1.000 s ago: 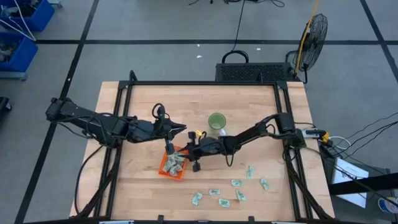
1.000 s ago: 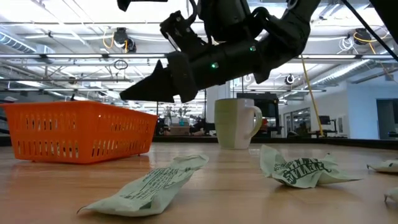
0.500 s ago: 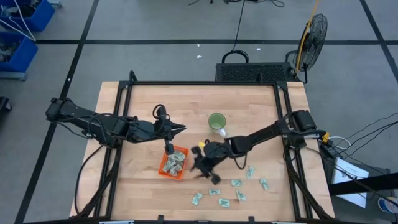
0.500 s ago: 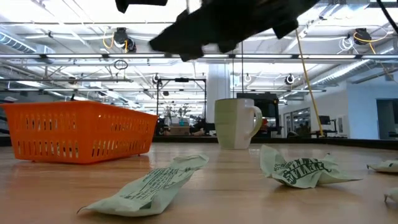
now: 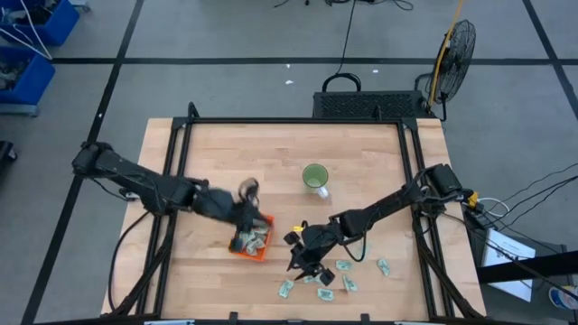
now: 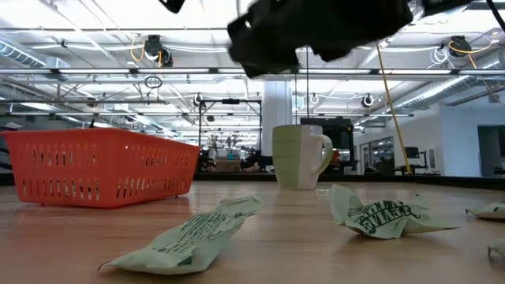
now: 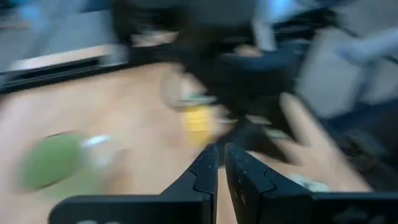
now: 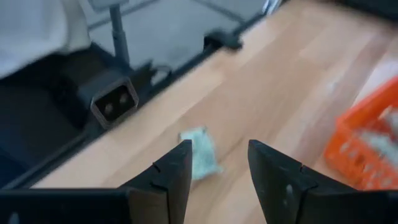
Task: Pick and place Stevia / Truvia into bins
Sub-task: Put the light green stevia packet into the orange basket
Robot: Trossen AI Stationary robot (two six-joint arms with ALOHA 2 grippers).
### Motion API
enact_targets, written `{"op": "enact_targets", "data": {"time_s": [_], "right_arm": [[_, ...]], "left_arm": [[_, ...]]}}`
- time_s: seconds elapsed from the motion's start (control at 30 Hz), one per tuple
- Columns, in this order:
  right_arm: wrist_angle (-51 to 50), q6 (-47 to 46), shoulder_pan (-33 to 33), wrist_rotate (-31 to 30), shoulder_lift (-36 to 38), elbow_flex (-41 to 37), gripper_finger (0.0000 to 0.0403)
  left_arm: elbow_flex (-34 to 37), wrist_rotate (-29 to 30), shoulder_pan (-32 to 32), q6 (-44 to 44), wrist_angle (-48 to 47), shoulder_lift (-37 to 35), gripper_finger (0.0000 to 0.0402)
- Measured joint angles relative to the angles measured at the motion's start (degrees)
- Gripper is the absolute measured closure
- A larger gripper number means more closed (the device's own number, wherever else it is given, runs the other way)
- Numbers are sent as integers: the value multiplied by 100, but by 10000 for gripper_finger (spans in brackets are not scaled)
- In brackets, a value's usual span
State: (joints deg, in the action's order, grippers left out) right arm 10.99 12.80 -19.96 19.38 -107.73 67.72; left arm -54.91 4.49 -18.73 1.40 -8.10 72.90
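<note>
The orange basket (image 5: 252, 238) sits mid-table with several green-printed sachets inside; it also shows in the low view (image 6: 95, 167) and the right wrist view (image 8: 368, 147). More sachets lie loose toward the near edge (image 5: 286, 288) (image 5: 344, 265) (image 5: 384, 266); two show crumpled in the low view (image 6: 189, 237) (image 6: 384, 213). My right gripper (image 5: 303, 262) (image 8: 219, 163) is open above the table, right of the basket, with one sachet (image 8: 200, 153) lying beyond the gap between its fingers. My left gripper (image 5: 244, 219) (image 7: 221, 169) is shut with nothing showing between its fingers, at the basket's far-left side.
A green cup (image 5: 314, 175) (image 6: 303, 156) stands on the far side of the basket. A black frame rail (image 5: 298, 120) and its posts run round the tabletop. Bare wood lies left of the basket and along the far half.
My right gripper has swung from beside the basket's right side toward the near edge, and now hangs over the loose sachets. My left gripper has moved toward the near edge, from the far side of the basket to its far-left side. The sachets and basket have stayed put.
</note>
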Motion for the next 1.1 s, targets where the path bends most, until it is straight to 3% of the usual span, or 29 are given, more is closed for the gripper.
{"op": "enact_targets", "data": {"time_s": [0.07, 0.17, 0.3, 0.4, 0.6, 0.73, 0.93, 1.1], "right_arm": [[-311, 21, 1, -69, 46, -4, 254], [-943, 31, 8, -816, 185, -2, 256], [-2064, -16, 6, -1999, 491, -2, 255], [-2751, -474, -28, -2491, 754, -2, 253], [-3799, -1347, -119, -2551, 1264, -5, 258], [-4119, -1366, -168, -2549, 1549, -6, 258], [-4120, -1368, -190, -2546, 1823, -6, 259], [-4118, -1368, -190, -2544, 1843, -7, 259]], "left_arm": [[-5, -233, -289, -66, 90, 332, 364], [0, -265, -715, -171, 246, 939, 364], [6, 269, -1032, -71, 876, 1787, 364], [2, 405, -980, -350, 1539, 2283, 364], [-279, -556, -670, -496, 1717, 3018, 358], [-592, -1080, -561, -480, 1753, 3357, 317], [-720, -1243, -557, -214, 1803, 3893, 242], [-715, -1839, -579, -598, 1920, 4274, 223]]}}
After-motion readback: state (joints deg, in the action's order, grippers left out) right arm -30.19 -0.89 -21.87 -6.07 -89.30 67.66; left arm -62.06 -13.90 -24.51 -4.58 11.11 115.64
